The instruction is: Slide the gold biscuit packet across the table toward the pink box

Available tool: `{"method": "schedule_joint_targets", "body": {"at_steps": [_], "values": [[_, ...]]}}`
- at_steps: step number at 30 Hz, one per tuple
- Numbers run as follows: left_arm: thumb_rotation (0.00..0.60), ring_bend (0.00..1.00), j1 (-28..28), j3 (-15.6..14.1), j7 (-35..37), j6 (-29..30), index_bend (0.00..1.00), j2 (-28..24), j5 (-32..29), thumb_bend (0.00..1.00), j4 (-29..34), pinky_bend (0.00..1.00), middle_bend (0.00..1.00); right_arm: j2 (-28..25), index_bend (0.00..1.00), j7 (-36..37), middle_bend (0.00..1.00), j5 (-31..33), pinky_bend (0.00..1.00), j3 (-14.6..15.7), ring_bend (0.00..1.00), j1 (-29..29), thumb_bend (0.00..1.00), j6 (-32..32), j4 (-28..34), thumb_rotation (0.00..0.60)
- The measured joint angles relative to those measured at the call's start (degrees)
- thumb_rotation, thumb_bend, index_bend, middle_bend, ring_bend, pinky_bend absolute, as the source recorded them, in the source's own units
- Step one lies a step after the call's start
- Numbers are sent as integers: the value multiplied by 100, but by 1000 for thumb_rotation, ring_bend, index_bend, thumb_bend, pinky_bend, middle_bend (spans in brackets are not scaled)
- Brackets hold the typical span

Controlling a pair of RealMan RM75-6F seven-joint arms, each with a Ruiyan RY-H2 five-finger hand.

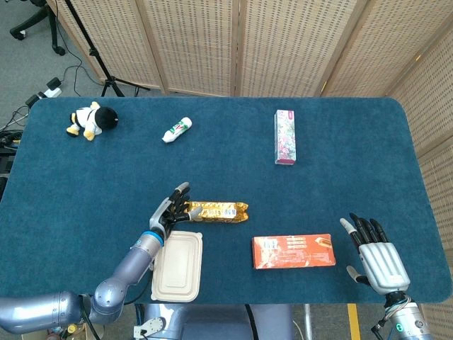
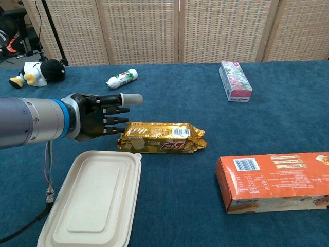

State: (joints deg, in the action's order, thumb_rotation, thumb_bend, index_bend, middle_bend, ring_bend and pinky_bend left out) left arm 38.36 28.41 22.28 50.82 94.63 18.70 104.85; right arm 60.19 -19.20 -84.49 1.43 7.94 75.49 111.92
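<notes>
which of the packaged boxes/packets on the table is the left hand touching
The gold biscuit packet: the left hand's fingertips press against its end. The orange box and the pink box lie apart from both hands.

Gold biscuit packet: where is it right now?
Head view: gold biscuit packet lies near the table's front centre, just beyond the white container, left hand at its left end.

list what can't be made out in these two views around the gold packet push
- Contact between left hand fingertips and gold biscuit packet: in both views the fingers overlap the packet's end, so touching or just short is unclear.
- Right hand: out of frame in the chest view.
- Orange box: right end cut off by the chest view's edge.
- Pink box: print too small to read.
</notes>
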Motion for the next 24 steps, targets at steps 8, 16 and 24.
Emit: {"method": "schedule_joint_targets", "body": {"at_steps": [8, 16, 24], "values": [[600, 0, -36, -7, -83, 44, 0, -71, 138, 300, 112, 0, 0, -5, 7, 9, 0, 34, 0, -2, 0, 2, 260, -15, -22, 600], [600, 0, -153, -132, -604, 384, 0, -625, 632, 294, 239, 0, 0, 0, 7, -12, 0, 42, 0, -8, 0, -6, 260, 5, -25, 600], [600, 0, -364, -474, -1397, 763, 0, -1475, 1438, 293, 310, 0, 0, 55, 7, -117, 0, 85, 0, -6, 0, 13, 260, -36, -43, 600]]}}
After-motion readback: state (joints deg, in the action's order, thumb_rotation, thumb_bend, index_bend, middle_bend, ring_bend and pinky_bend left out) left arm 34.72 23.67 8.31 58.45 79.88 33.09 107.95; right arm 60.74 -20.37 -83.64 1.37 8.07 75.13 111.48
